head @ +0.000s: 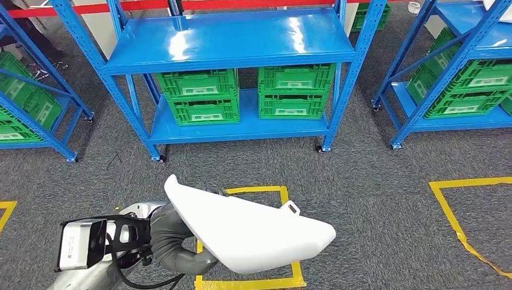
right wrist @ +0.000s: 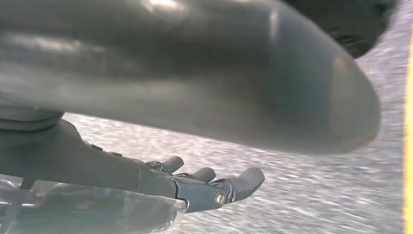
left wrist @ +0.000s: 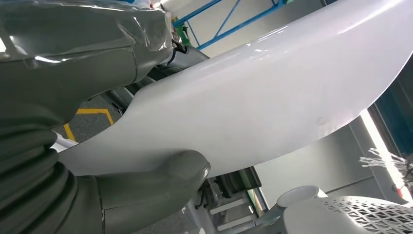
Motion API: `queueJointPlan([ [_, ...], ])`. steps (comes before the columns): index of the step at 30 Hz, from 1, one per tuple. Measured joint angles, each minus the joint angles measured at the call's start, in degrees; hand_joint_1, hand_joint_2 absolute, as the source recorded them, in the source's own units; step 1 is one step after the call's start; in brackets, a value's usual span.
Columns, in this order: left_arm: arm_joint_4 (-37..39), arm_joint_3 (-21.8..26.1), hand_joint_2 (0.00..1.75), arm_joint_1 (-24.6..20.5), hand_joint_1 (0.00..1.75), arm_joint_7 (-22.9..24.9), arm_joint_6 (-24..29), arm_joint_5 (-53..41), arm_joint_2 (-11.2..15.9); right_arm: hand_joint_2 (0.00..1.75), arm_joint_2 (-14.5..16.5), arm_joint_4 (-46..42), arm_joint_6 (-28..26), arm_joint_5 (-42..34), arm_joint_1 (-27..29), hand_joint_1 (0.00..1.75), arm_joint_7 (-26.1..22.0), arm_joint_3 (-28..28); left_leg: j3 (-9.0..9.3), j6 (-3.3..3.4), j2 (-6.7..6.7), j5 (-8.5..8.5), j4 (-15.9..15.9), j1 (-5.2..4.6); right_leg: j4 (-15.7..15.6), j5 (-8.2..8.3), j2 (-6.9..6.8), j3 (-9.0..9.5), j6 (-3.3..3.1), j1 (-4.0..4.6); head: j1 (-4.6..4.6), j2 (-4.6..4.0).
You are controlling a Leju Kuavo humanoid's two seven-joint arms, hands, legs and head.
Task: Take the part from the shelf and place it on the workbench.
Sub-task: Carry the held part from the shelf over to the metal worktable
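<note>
A long white curved shell part is carried low in front of me, over grey carpet and a yellow taped square. My left hand grips it from below at its near end. In the left wrist view the white part spans the picture, with the thick grey thumb pressed under its edge and the palm over its other side. My right hand hangs above the carpet with its fingers apart and nothing in them. A blue shelf stands ahead, its upper level bare.
Green crates sit on the blue shelf's lower level. More blue racks with green crates stand at right and at far left. Yellow floor tape marks a box at right. Grey carpet lies between me and the shelf.
</note>
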Motion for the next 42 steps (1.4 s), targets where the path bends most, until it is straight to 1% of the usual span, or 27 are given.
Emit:
queueJointPlan([
  [2, 0.0, 0.05, 1.75, -0.16, 1.73, -0.26, 0.03, -0.39, 0.03, 0.0, 0.81, -2.61, 1.17, 0.59, 0.32, 0.0, 1.19, -1.06, 3.79, 0.79, -0.11, -1.3, -5.88, -0.6, -0.22, 1.08, -0.01, -0.31, 0.74, -0.3, -0.03, 0.0],
  [4, 0.0, 0.12, 1.75, -0.11, 1.73, -0.47, 0.15, -0.74, 0.15, 0.0, 1.55, -5.41, 2.39, 1.12, 0.67, 0.0, 1.39, -2.18, 3.78, 1.23, -0.09, -0.71, -7.24, -0.99, -0.62, 2.15, -0.03, -0.47, 1.6, -0.59, -0.11, 0.0],
  [5, 0.01, 0.15, 1.75, -0.08, 1.73, -0.58, 0.26, -0.88, 0.2, 0.0, 1.88, -6.81, 2.96, 1.55, 0.88, 0.0, 1.05, -2.6, 3.41, 1.63, -0.02, 0.16, -7.68, -1.0, -0.45, 1.94, -0.01, -0.76, 1.69, -0.64, -0.15, 0.0],
  [7, 0.02, 0.25, 1.75, 0.08, 1.73, -0.86, 0.49, -0.99, 0.24, 0.0, 2.57, -9.21, 3.64, 2.78, 1.37, 0.0, -0.41, -2.93, 2.26, 2.37, 0.12, 2.09, -8.43, -0.79, 2.65, -1.48, 0.04, -2.09, 1.06, -0.51, 0.12, 0.0],
  [9, 0.07, 0.4, 1.75, 0.56, 1.73, -1.19, 0.56, -1.22, 0.3, 0.0, 3.03, -10.93, 3.76, 3.9, 1.71, 0.0, -2.32, -2.93, 0.39, 2.67, 0.19, 3.77, -8.41, -0.84, 9.97, -6.9, 0.09, -4.1, 0.54, -0.47, 0.4, 0.0],
  [10, 0.12, 0.48, 1.75, 0.88, 1.73, -1.33, 0.51, -1.39, 0.33, 0.0, 3.12, -11.39, 3.56, 4.21, 1.75, 0.0, -3.19, -2.93, -0.65, 2.62, 0.21, 4.55, -8.29, -0.88, 13.68, -8.37, 0.1, -4.78, 0.81, -0.48, 0.45, 0.0],
  [11, 0.2, 0.57, 1.75, 1.18, 1.73, -1.46, 0.42, -1.56, 0.36, 0.0, 3.18, -11.63, 3.21, 4.32, 1.73, 0.0, -3.97, -2.95, -1.72, 2.53, 0.25, 5.29, -8.1, -0.87, 16.2, -8.54, 0.1, -4.84, 1.43, -0.53, 0.45, 0.0],
  [12, 0.28, 0.71, 1.75, 1.42, 1.73, -1.58, 0.28, -1.7, 0.38, 0.0, 3.25, -11.71, 2.74, 4.39, 1.67, 0.0, -4.6, -2.99, -2.91, 2.36, 0.29, 5.97, -7.8, -0.79, 16.77, -7.58, 0.1, -3.93, 2.28, -0.64, 0.46, 0.0],
  [14, 0.42, 1.0, 1.75, 1.71, 1.73, -1.7, 0.05, -1.84, 0.41, 0.0, 3.45, -11.73, 1.93, 4.41, 1.47, 0.0, -5.52, -3.09, -5.21, 1.84, 0.32, 6.97, -6.67, -0.58, 11.81, -5.36, 0.09, 0.88, 3.62, -1.0, 0.49, 0.0],
  [15, 0.45, 1.13, 1.75, 1.77, 1.73, -1.77, -0.04, -1.88, 0.42, 0.0, 3.59, -11.73, 1.7, 4.44, 1.31, 0.0, -5.99, -3.12, -6.31, 1.51, 0.31, 7.31, -5.86, -0.56, 7.41, -5.59, 0.15, 4.07, 3.73, -1.01, 0.56, 0.0],
  [17, 0.48, 1.3, 1.75, 1.84, 1.73, -1.88, -0.15, -1.94, 0.45, 0.0, 3.84, -11.7, 1.4, 4.48, 0.96, 0.0, -6.91, -3.15, -7.79, 0.84, 0.31, 8.02, -4.64, -0.64, 1.22, -7.46, 0.28, 7.75, 2.85, -0.85, 0.62, 0.0],
  [19, 0.52, 1.39, 1.75, 1.97, 1.73, -1.95, -0.23, -1.97, 0.49, 0.0, 4.03, -11.67, 1.26, 4.49, 0.86, 0.0, -7.42, -3.23, -8.4, 0.22, 0.29, 8.93, -4.43, -0.47, 0.02, -7.85, 0.28, 7.59, 1.54, -0.63, 0.59, 0.0],
  [21, 0.61, 1.49, 1.75, 2.17, 1.73, -1.99, -0.25, -1.97, 0.58, 0.0, 4.21, -11.65, 1.24, 4.5, 0.93, 0.0, -7.59, -3.38, -8.97, -0.44, 0.18, 7.5, -3.49, -0.12, 0.04, -6.88, 0.05, 6.79, 0.42, -0.69, 0.55, 0.0],
  [23, 0.67, 1.62, 1.75, 2.32, 1.73, -2.02, -0.26, -1.97, 0.69, 0.0, 4.28, -11.64, 1.28, 4.52, 0.9, 0.0, -7.6, -3.49, -10.45, -1.15, 0.07, 2.06, 1.73, 0.14, 0.06, -5.61, -0.11, 5.73, -0.27, -0.71, 0.42, 0.0],
  [25, 0.77, 1.67, 1.75, 2.37, 1.73, -2.1, -0.38, -1.97, 0.74, 0.0, 4.25, -11.58, 1.52, 4.91, 0.89, 0.0, -7.8, -3.52, -11.93, -1.51, 0.07, -2.71, 9.27, 0.31, 0.16, -4.29, -0.12, 4.22, -0.4, -0.53, 0.34, 0.0],
  [26, 0.83, 1.67, 1.75, 2.41, 1.73, -2.17, -0.46, -1.97, 0.75, 0.0, 4.22, -11.48, 1.68, 5.29, 0.9, 0.0, -8.04, -3.52, -11.82, -1.5, 0.07, -3.23, 11.45, 0.36, 0.21, -3.69, -0.11, 3.43, -0.37, -0.42, 0.34, 0.0],
  [27, 0.88, 1.67, 1.75, 2.44, 1.73, -2.26, -0.55, -1.97, 0.75, 0.0, 4.17, -11.33, 1.82, 5.74, 0.92, 0.0, -8.31, -3.52, -10.8, -1.37, 0.06, -2.68, 11.8, 0.37, 0.24, -3.12, -0.11, 2.66, -0.33, -0.29, 0.34, 0.0],
  [28, 0.91, 1.67, 1.75, 2.46, 1.73, -2.33, -0.6, -1.94, 0.75, 0.0, 4.09, -11.17, 1.99, 6.18, 0.93, 0.0, -8.53, -3.51, -8.67, -1.08, 0.02, -1.39, 9.94, 0.32, 0.24, -2.57, -0.08, 1.96, -0.27, -0.16, 0.33, 0.0],
  [29, 0.91, 1.67, 1.75, 2.46, 1.73, -2.34, -0.6, -1.88, 0.71, 0.0, 4.01, -11.0, 2.25, 6.54, 0.93, 0.0, -8.56, -3.51, -5.68, -0.58, -0.04, -0.11, 6.32, 0.18, 0.23, -2.07, -0.04, 1.44, -0.22, -0.08, 0.33, 0.0],
  [31, 0.81, 1.63, 1.75, 2.47, 1.73, -2.1, -0.55, -1.73, 0.52, 0.0, 3.88, -10.61, 3.18, 7.22, 0.93, 0.0, -8.09, -3.52, 0.26, 0.54, -0.12, 0.13, -2.18, -0.3, 0.14, -1.11, 0.0, 0.71, 0.22, -0.03, 0.37, 0.0],
  [33, 0.68, 1.5, 1.75, 2.52, 1.73, -1.82, -0.45, -1.62, 0.3, 0.0, 3.64, -10.19, 4.28, 7.59, 0.9, 0.0, -7.36, -3.66, 2.52, 1.2, -0.14, -0.67, -6.39, -0.92, -0.19, -0.07, -0.05, 0.34, 1.07, -0.37, 0.37, 0.0],
  [35, 0.66, 1.32, 1.75, 2.57, 1.73, -1.7, -0.37, -1.58, 0.13, 0.0, 3.18, -9.53, 5.33, 7.41, 0.83, 0.0, -6.85, -4.11, 2.4, 1.71, -0.01, 0.59, -7.49, -1.19, -0.69, 0.71, -0.07, 0.17, 1.79, -0.62, 0.35, 0.0],
  [37, 0.68, 1.14, 1.75, 2.55, 1.73, -1.68, -0.25, -1.57, -0.18, 0.0, 2.59, -8.4, 6.13, 7.08, 0.75, 0.0, -6.66, -4.56, 1.9, 2.45, 0.24, 2.35, -8.63, -1.01, 1.08, -1.33, -0.03, -0.81, 1.58, -0.49, 0.55, 0.0],
  [39, 0.8, 0.99, 1.75, 2.63, 1.73, -1.78, -0.14, -1.62, -0.45, 0.0, 1.77, -7.04, 6.38, 6.98, 0.59, 0.0, -6.78, -4.86, 0.51, 2.87, 0.32, 3.76, -8.94, -0.94, 7.71, -6.24, 0.0, -3.14, 0.95, -0.44, 0.78, 0.0],
  [40, 0.91, 0.94, 1.75, 2.69, 1.73, -1.87, -0.11, -1.66, -0.51, 0.0, 1.31, -6.35, 6.38, 6.98, 0.49, 0.0, -6.91, -5.0, -0.39, 2.91, 0.33, 4.36, -8.81, -0.98, 11.73, -8.17, 0.01, -4.21, 0.99, -0.46, 0.84, 0.0],
  [41, 1.04, 0.9, 1.75, 2.75, 1.73, -1.96, -0.11, -1.7, -0.54, 0.0, 0.88, -5.73, 6.38, 6.98, 0.39, 0.0, -7.07, -5.16, -1.31, 2.86, 0.35, 4.9, -8.59, -0.98, 14.83, -9.06, 0.01, -4.69, 1.38, -0.49, 0.86, 0.0],
  [42, 1.17, 0.86, 1.75, 2.79, 1.73, -2.07, -0.11, -1.72, -0.56, 0.0, 0.49, -5.18, 6.38, 6.98, 0.3, 0.0, -7.21, -5.29, -2.23, 2.75, 0.37, 5.35, -8.26, -0.94, 16.09, -8.79, 0.01, -4.24, 2.04, -0.56, 0.86, 0.0],
])
